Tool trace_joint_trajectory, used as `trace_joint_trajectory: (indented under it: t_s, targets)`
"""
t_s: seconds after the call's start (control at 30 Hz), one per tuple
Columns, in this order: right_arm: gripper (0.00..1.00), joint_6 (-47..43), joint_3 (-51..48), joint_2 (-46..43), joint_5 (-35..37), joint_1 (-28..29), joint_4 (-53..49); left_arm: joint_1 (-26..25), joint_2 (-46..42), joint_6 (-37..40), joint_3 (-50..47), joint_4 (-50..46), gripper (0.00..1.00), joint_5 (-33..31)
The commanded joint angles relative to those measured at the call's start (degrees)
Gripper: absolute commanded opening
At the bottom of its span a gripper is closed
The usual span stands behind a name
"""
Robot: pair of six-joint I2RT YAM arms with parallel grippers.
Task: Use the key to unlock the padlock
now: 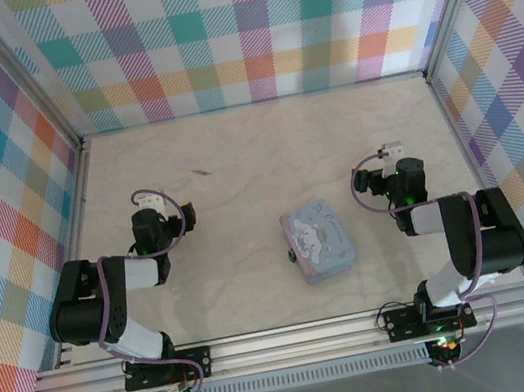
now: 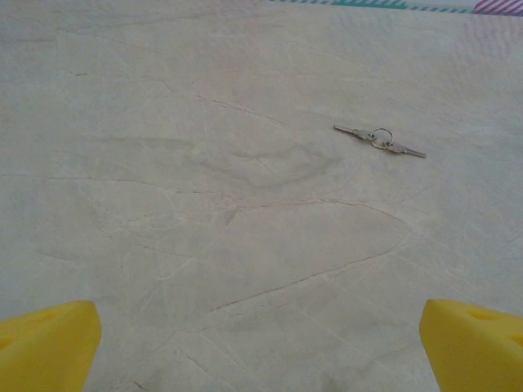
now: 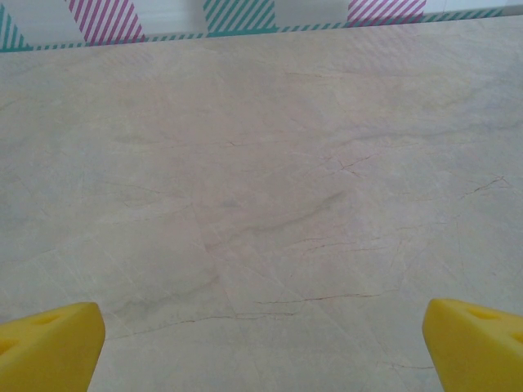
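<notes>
Left gripper (image 2: pixel 261 351), right gripper (image 3: pixel 261 353) spread wide; key (image 2: pixel 379 142) ahead; padlock (image 1: pixel 292 253) seemingly against tin (image 1: pixel 320 240).

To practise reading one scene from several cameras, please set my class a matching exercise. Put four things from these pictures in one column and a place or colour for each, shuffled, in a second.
Column one
1. key
2. padlock
3. tin
4. right arm's fingers

Column two
A. pale blue, mid-table between the two arms
B. yellow, spread wide over bare table
C. tiny and dark, at the tin's left edge
D. thin metal, lying beyond the left arm's fingers

Pairs: 1-D, 2-C, 3-A, 4-B
</notes>
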Motion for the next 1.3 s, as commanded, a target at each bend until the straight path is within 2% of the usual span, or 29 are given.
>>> trace_joint_trajectory:
  t_s: [0.0, 0.23, 0.37, 0.43, 0.53, 0.6, 0.67, 0.7, 0.77, 0.87, 0.97, 1.1, 1.27]
  targets:
    - [1.0, -0.69, 0.81, 0.23, -1.03, -0.41, 0.26, 0.93, 0.13, 0.81, 0.86, -0.36, 1.0, 1.15]
    - [1.0, 0.15, 1.15, -1.41, 0.63, -0.37, -1.28, 0.98, -0.5, 0.6, 1.08, -1.06, 1.0, 0.89]
    - [1.0, 1.69, 4.79, -10.51, 3.82, -0.4, -16.19, 1.06, -5.47, 0.81, 8.97, -18.52, 1.0, 1.47]
    - [1.0, 3.63, 5.46, -14.49, 4.09, -0.37, -20.16, 0.98, -7.52, 0.85, 10.63, -21.72, 1.0, 1.09]
    - [0.99, 8.68, 8.11, -20.37, 4.16, -0.36, -29.58, 0.97, -11.56, -3.19, 12.97, -25.03, 1.0, -0.95]
    - [1.0, 14.53, 11.37, -23.38, 2.6, -0.5, -38.78, 1.06, -13.2, -7.69, 16.47, -29.06, 1.0, 3.06]
    - [1.0, 26.01, 14.98, -24.97, 4.75, -0.6, -50.46, 1.17, -12.38, -14.04, 21.5, -35.09, 1.0, 6.74]
    - [1.0, 30.85, 16.33, -25.25, 4.98, -0.92, -54.97, 1.47, -11.25, -16.32, 24.17, -37.8, 1.0, 10.77]
    - [1.0, 30.09, 16.82, -25.26, -5.69, -1.7, -55.81, 1.55, -8.44, -17.96, 28.34, -40.38, 1.0, 19.85]
    - [0.94, 33.03, 16.62, -26.62, -14.69, -1.55, -58.29, 0.44, -4.34, -20.33, 33.69, -44.57, 0.98, 29.08]
    - [0.92, 35.22, 15.56, -29.91, -18.22, -0.29, -63.18, -2.97, -2.08, -19.83, 36.15, -46.84, 0.96, 32.63]
    - [0.89, 36.86, 14.21, -36.65, -19.09, 2.23, -72.25, -8.16, 1.68, -19.01, 39.52, -50.73, 0.92, 35.63]
    - [0.85, 39.99, 11.7, -42.37, -23.47, 6.03, -81.91, -15.27, 7.35, -15.57, 44.81, -56.68, 0.87, 37.04]
